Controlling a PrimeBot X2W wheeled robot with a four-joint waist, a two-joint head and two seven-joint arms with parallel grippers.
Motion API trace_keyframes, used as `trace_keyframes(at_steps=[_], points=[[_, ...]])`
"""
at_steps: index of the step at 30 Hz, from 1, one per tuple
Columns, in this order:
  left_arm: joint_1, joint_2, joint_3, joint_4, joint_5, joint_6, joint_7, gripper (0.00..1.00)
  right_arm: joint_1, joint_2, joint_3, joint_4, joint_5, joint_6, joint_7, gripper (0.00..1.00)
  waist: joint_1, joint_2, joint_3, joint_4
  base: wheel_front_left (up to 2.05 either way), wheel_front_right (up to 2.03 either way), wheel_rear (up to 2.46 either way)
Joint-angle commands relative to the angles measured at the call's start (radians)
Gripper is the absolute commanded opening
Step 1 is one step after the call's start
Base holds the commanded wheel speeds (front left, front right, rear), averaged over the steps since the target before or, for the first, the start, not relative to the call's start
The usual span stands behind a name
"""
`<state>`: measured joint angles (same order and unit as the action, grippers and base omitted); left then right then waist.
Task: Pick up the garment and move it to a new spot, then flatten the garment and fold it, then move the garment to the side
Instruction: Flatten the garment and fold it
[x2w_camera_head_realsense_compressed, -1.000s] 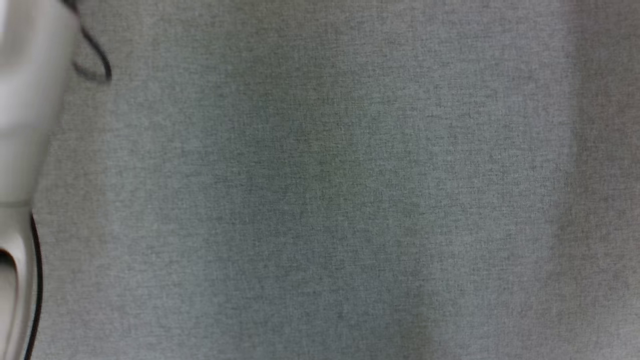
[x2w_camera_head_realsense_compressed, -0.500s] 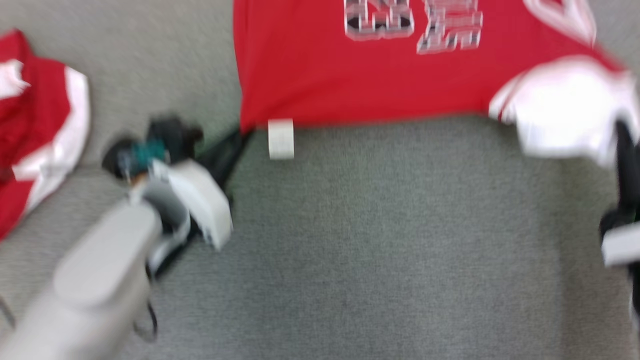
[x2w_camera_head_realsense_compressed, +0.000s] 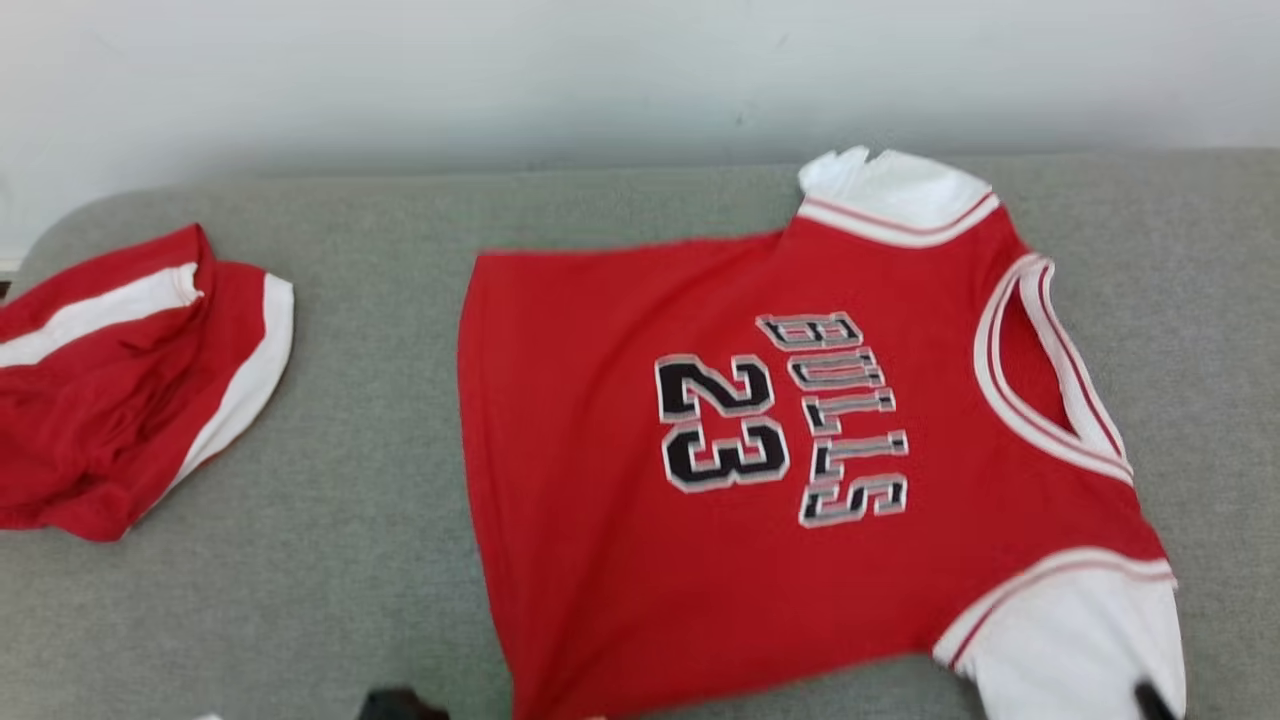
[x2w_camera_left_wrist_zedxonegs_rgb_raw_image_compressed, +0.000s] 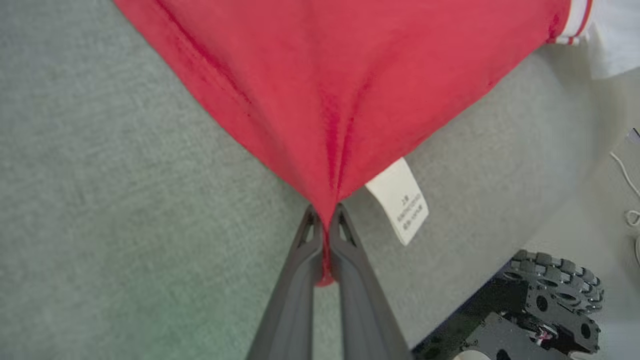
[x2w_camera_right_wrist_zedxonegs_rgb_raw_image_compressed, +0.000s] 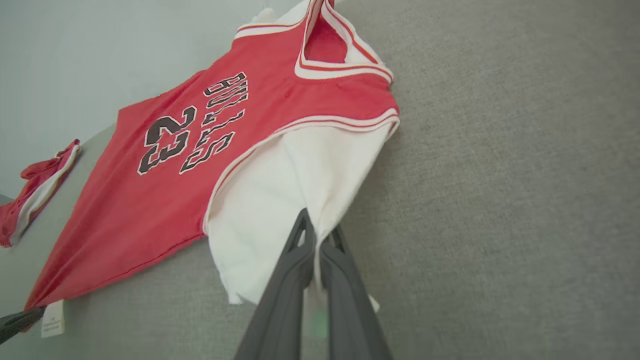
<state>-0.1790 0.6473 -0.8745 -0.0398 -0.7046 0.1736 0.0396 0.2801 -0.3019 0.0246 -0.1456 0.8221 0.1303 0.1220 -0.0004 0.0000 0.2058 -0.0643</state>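
**Inspector:** Report your grips.

**Operator:** My left gripper (x2w_camera_left_wrist_zedxonegs_rgb_raw_image_compressed: 324, 220) is clenched on the jersey (x2w_camera_head_realsense_compressed: 720, 450) at its bottom hem corner, just beside the care label (x2w_camera_left_wrist_zedxonegs_rgb_raw_image_compressed: 398, 200). My right gripper (x2w_camera_right_wrist_zedxonegs_rgb_raw_image_compressed: 316, 232) is clenched on the white sleeve (x2w_camera_right_wrist_zedxonegs_rgb_raw_image_compressed: 280, 190).

**Inspector:** Where is the jersey, and why hold it that way?

**Operator:** It lies number-side up on the grey cushion (x2w_camera_head_realsense_compressed: 350, 520), well apart from the red shorts (x2w_camera_head_realsense_compressed: 120, 380) on my left. Holding two separate points on the near edge should, in my judgement, draw the cloth taut and flat for folding.
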Motion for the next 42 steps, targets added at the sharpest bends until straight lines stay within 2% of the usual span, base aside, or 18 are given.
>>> trace_keyframes(at_steps=[1,4,7,11,15,22,28,33,34,35,36,42], points=[[0.022,0.015,-0.003,-0.022,-0.009,0.008,0.013,0.0,0.031,-0.01,-0.002,-0.015,0.012,0.0,0.013,0.0,0.0004,0.0,-0.005,0.003,0.0,0.0,0.0],[0.073,0.046,-0.017,-0.112,-0.042,0.031,0.063,0.0,0.108,-0.025,-0.013,-0.073,0.018,0.0,0.063,0.0,0.0004,0.0,-0.004,0.009,0.0,0.0,0.0],[0.058,0.071,-0.009,-0.167,-0.054,0.038,0.108,0.0,0.129,-0.041,-0.042,-0.118,0.022,0.0,0.124,0.0,0.0004,0.0,-0.001,0.009,0.0,0.0,0.0],[0.006,0.09,0.019,-0.206,-0.107,0.025,0.179,0.0,0.058,-0.074,-0.068,-0.153,0.02,0.001,0.235,0.0,0.0004,0.0,0.012,0.006,0.0,0.0,0.0],[-0.076,0.109,0.046,-0.207,-0.137,-0.01,0.25,0.0,-0.051,-0.117,-0.073,-0.165,0.013,0.001,0.366,0.0,0.0004,0.0,0.046,0.01,0.0,0.0,0.0],[-0.261,0.061,0.095,-0.172,-0.255,-0.068,0.402,0.0,-0.292,-0.156,-0.081,-0.141,-0.036,0.001,0.523,0.0,0.0004,0.0,0.138,0.044,0.0,0.0,0.0],[-0.393,0.037,0.141,-0.125,-0.319,-0.065,0.496,0.0,-0.506,-0.15,-0.053,-0.078,-0.098,0.001,0.582,0.0,0.0004,0.0,0.209,0.051,0.0,0.0,0.0],[-0.463,0.023,0.141,-0.08,-0.307,-0.067,0.534,0.0,-0.627,-0.124,-0.018,-0.006,-0.144,0.001,0.569,0.0,0.0004,0.0,0.254,0.049,0.0,0.0,0.0],[-0.473,0.018,0.139,-0.07,-0.303,-0.068,0.535,0.24,-0.643,-0.118,-0.015,0.008,-0.159,0.001,0.558,0.31,0.0004,0.0,0.257,0.049,0.0,0.0,0.0],[-0.478,0.015,0.138,-0.063,-0.3,-0.07,0.535,0.6,-0.656,-0.12,-0.006,0.014,-0.174,0.001,0.548,0.9,0.0004,0.0,0.258,0.048,0.0,0.0,0.0],[-0.481,0.013,0.136,-0.052,-0.294,-0.071,0.531,1.0,-0.664,-0.118,-0.001,0.024,-0.184,0.001,0.533,1.0,0.0004,0.0,0.258,0.048,0.0,0.0,0.0],[-0.419,0.021,0.168,-0.043,-0.292,-0.052,0.446,1.0,-0.616,-0.124,0.007,0.029,-0.177,0.001,0.438,1.0,0.0004,0.0,0.188,0.035,0.0,0.0,0.0]])
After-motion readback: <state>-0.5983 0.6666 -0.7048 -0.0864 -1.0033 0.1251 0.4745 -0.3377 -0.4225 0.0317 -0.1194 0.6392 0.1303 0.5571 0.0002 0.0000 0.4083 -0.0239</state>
